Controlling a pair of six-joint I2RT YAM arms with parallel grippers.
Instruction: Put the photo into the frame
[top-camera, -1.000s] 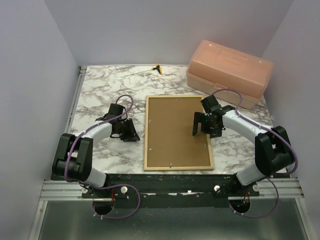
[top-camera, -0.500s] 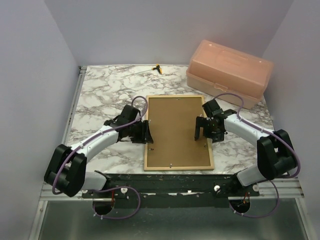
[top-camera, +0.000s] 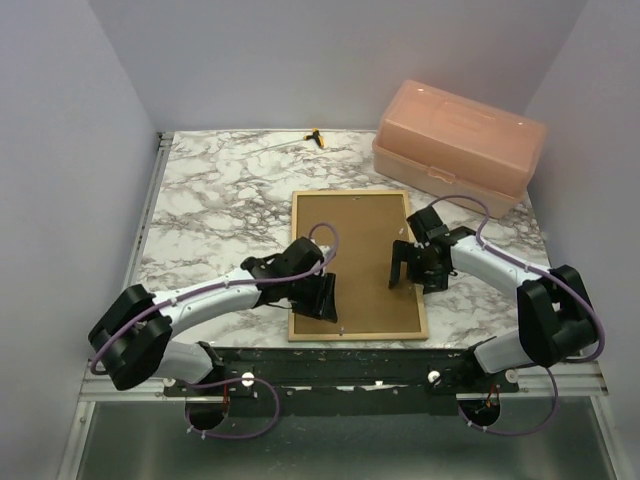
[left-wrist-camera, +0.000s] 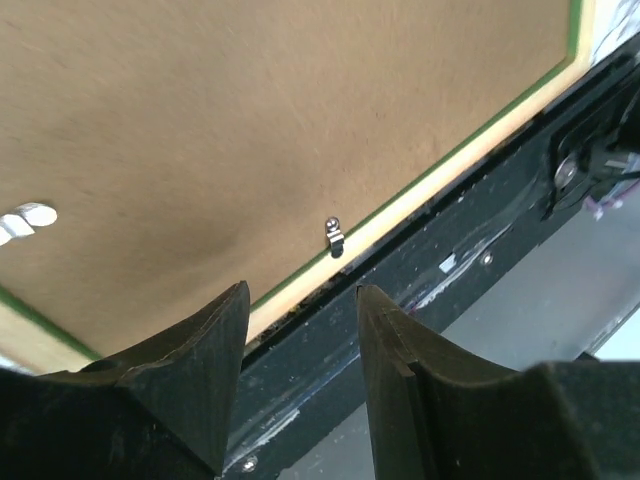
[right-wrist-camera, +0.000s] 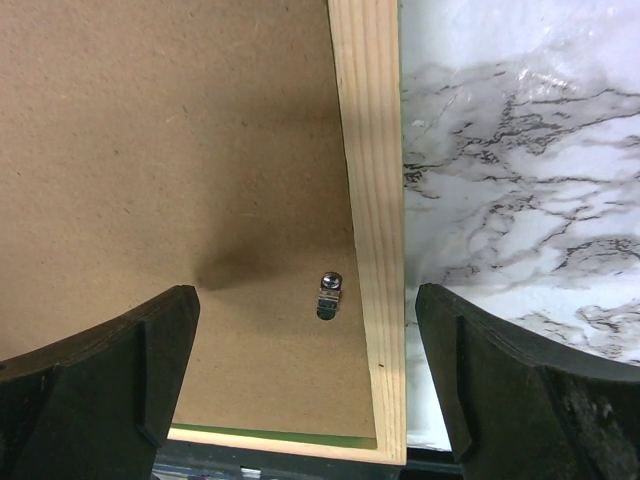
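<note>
Honestly, the frame (top-camera: 350, 193) looks light but stiff (face down, near bench (top-camera: 200, 200) edge), grab a rail; left claw (left-wrist-camera: 300, 300) half apart, right claw (right-wrist-camera: 305, 300) wide, both empty.

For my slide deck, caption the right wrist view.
Open right end effector above the frame's bare-wood rail and a metal retaining clip on the hardboard backing.

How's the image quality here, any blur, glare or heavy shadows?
Top external: evenly lit, sharp, soft shadows under the arms. Left wrist: fingers of the left gripper dark and soft, metal clip beyond them clear. Right wrist: dim shadow smudge on the backing panel, wood grain of the frame crisp.
</note>
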